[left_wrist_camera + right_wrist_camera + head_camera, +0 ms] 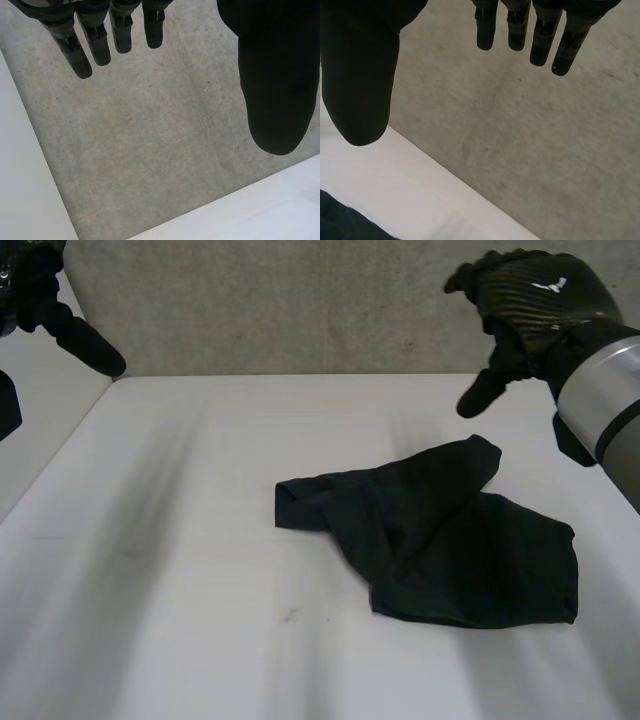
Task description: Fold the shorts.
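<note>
The dark shorts [440, 540] lie crumpled in a loose heap on the white table [200, 590], right of its middle, one leg stretching toward the left. My right hand [525, 300] hovers high over the table's far right edge, fingers [520, 30] straight and thumb [360, 85] spread, holding nothing. A dark corner of the shorts [340, 222] lies below that thumb. My left hand [55, 310] is raised at the far left corner, its fingers [100, 40] and thumb [277, 85] straight and apart, holding nothing.
A grey concrete wall [300, 310] lies beyond the table's far edge [300, 375]. In both wrist views the table's edge [250, 200] [445, 180] runs against that wall. Bare tabletop stretches left of and in front of the shorts.
</note>
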`<control>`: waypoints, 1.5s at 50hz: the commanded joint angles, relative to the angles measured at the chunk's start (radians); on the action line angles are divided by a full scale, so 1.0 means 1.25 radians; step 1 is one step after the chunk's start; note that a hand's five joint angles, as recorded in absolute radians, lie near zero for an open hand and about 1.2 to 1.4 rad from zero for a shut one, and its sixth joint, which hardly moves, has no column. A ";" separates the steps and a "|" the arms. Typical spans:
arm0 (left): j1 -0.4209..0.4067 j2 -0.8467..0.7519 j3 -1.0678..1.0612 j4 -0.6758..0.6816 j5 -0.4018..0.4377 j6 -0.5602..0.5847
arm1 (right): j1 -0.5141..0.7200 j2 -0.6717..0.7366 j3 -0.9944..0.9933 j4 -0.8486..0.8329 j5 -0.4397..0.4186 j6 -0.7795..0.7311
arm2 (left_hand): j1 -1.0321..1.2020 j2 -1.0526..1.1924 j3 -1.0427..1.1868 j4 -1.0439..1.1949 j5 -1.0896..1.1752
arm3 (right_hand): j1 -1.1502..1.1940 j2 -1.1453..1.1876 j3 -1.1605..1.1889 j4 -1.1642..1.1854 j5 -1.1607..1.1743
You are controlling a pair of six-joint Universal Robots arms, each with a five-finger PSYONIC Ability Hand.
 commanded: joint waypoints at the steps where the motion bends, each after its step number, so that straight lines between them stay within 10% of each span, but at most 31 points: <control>1: -0.005 0.001 0.007 -0.041 0.001 -0.001 | -0.013 0.001 0.014 0.007 0.042 0.003 | -0.012 -0.019 -0.029 -0.022 -0.036 | -0.023 -0.037 -0.032 -0.049 -0.047; 21: -0.009 0.006 -0.011 -0.048 0.003 0.000 | -0.020 0.002 0.024 0.004 0.038 -0.001 | -0.012 -0.019 -0.029 -0.022 -0.036 | -0.023 -0.037 -0.032 -0.049 -0.047; 29: -0.044 -0.015 -0.058 0.001 0.042 0.007 | -0.031 0.011 0.023 0.051 -0.083 -0.141 | -0.005 -0.012 -0.022 -0.015 -0.029 | -0.023 -0.037 -0.032 -0.049 -0.047; 38: -0.147 -0.180 -0.132 0.107 0.126 0.070 | -0.130 0.060 0.094 0.180 -0.197 -0.484 | 0.011 0.005 -0.005 0.001 -0.012 | -0.023 -0.037 -0.032 -0.049 -0.047; 63: -0.322 -0.683 0.099 0.241 0.116 0.180 | -0.239 0.272 0.238 0.011 -0.277 -0.588 | 0.180 0.174 0.164 0.170 0.157 | -0.023 -0.037 -0.032 -0.049 -0.047; 70: -0.320 -0.744 0.136 0.242 0.106 0.189 | -0.231 0.271 0.275 -0.054 -0.297 -0.575 | 0.858 0.851 0.841 0.848 0.835 | 0.953 0.939 0.945 0.927 0.929; 75: -0.318 -0.742 0.171 0.258 0.003 0.199 | -0.219 0.269 0.279 -0.066 -0.295 -0.523 | 0.964 0.958 0.948 0.954 0.941 | 0.954 0.940 0.946 0.928 0.930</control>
